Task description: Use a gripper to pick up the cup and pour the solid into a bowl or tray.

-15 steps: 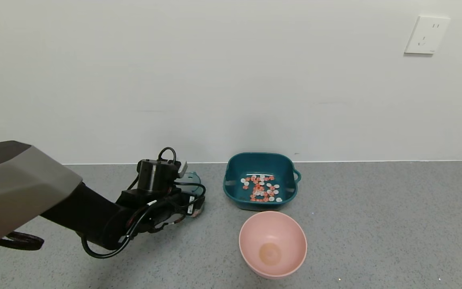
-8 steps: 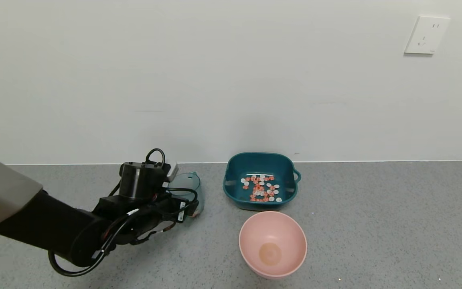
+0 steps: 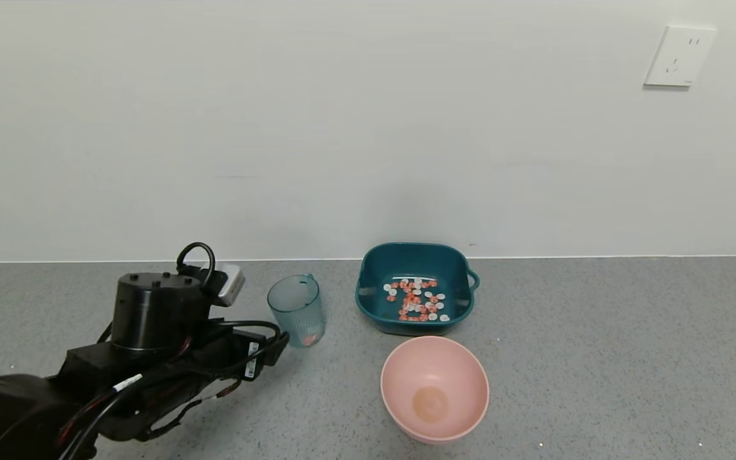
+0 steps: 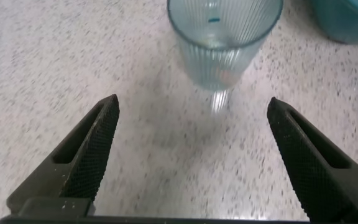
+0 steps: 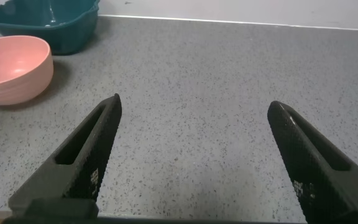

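The grey speckled countertop (image 3: 598,358) carries everything. The black left gripper (image 4: 191,162) is held low, fingers spread wide, just short of the cup. The dark teal rounded-square plastic basin (image 3: 414,255) holds the orange-red and white round pieces (image 3: 415,300). The round pink bowl (image 3: 434,387) sits before it. The translucent pale teal ribbed cup (image 3: 296,309) stands upright, left of the basin. The right gripper (image 5: 194,155) is spread open over bare counter.

Pale teal translucent cup (image 3: 296,309), ribbed walls; dark teal basin (image 3: 414,255) holding orange-red and white pieces (image 3: 415,299). Pink bowl (image 3: 434,388); grey speckled worktop (image 3: 598,358); black fingers (image 4: 89,149).
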{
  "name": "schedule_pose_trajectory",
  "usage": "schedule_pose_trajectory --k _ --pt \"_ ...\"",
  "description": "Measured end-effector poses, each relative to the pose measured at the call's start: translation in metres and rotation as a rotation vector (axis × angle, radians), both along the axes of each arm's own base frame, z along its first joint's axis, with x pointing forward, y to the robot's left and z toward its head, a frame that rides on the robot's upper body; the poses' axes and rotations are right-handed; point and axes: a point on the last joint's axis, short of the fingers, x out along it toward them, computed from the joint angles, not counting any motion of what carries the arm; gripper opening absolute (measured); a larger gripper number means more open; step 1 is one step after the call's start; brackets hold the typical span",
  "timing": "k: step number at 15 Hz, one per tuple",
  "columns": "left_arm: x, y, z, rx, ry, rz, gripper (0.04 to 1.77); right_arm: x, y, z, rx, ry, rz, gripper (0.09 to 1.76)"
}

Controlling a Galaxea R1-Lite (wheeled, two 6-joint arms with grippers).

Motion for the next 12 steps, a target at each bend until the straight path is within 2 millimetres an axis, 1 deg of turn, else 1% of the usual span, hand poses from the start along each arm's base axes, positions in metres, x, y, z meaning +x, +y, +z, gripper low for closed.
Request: schedule_pose_trajectory --k 12 --pt "-0.092 0.034 0.013 -0.002 -0.006 0.008 1.71 0.000 0.000 0.000 0.001 0.000 0.000 1.71"
